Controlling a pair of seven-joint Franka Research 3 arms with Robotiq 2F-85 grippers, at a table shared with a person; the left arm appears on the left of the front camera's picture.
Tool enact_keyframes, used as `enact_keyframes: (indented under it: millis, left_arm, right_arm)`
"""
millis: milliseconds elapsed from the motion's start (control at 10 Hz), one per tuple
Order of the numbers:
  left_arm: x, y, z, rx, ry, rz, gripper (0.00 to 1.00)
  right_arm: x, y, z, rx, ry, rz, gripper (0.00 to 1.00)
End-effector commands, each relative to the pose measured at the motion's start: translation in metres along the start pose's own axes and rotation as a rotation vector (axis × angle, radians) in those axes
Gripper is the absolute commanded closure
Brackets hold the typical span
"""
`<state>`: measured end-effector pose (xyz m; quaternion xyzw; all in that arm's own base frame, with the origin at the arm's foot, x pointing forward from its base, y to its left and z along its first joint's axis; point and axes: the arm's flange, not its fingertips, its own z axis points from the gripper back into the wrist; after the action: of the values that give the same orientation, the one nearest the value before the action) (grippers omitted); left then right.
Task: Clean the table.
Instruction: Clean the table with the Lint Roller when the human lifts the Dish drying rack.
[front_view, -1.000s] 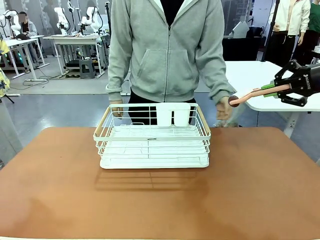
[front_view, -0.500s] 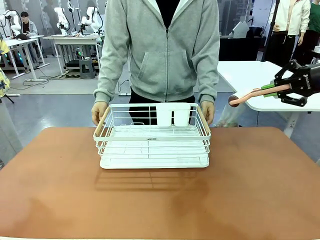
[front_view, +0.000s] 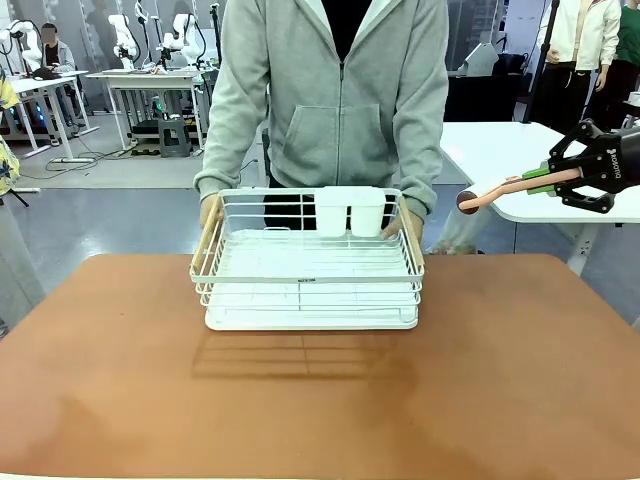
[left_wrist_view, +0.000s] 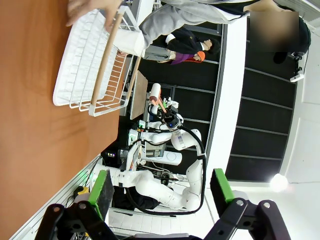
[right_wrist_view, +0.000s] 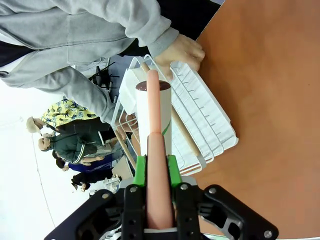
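Note:
The reddish-brown table (front_view: 500, 380) carries a white wire rack (front_view: 305, 270) at its far middle. A person in a grey hoodie stands behind it and grips both wooden side handles, one hand (front_view: 210, 212) at each end. My right gripper (front_view: 540, 181) hovers high at the right, beyond the table's edge, shut on the pink handle of a roller tool (front_view: 490, 192) that points toward the rack. From the right wrist, the gripper (right_wrist_view: 155, 170) clamps that pink handle (right_wrist_view: 156, 130), with the rack (right_wrist_view: 200, 115) farther away. My left gripper (left_wrist_view: 161, 189) stands open with nothing in it, far from the rack (left_wrist_view: 85, 65).
A white two-cell holder (front_view: 350, 212) hangs on the rack's far wall. A white-topped table (front_view: 520, 160) stands behind on the right. Bare tabletop (left_wrist_view: 30, 125) surrounds the rack in front and on both sides.
The person brought both hands to the rack's handles and lifted it a little, raising its far side. My right gripper and the roller tool stayed still.

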<state>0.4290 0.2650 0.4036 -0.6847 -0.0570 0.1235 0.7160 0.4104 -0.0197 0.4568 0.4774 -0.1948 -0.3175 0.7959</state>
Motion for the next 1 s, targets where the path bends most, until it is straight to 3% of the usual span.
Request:
enact_keyframes:
  millis: [0,900]
  left_arm:
    - [-0.0045,-0.0006,0.0022,0.003,0.01,-0.008,0.0]
    - [-0.0045,-0.0006,0.0022,0.003,0.01,-0.008,0.0]
  right_arm:
    - [-0.0017,0.0023,-0.002,0.0,0.003,0.004,1.0]
    - [-0.0017,0.0023,-0.002,0.0,0.003,0.004,1.0]
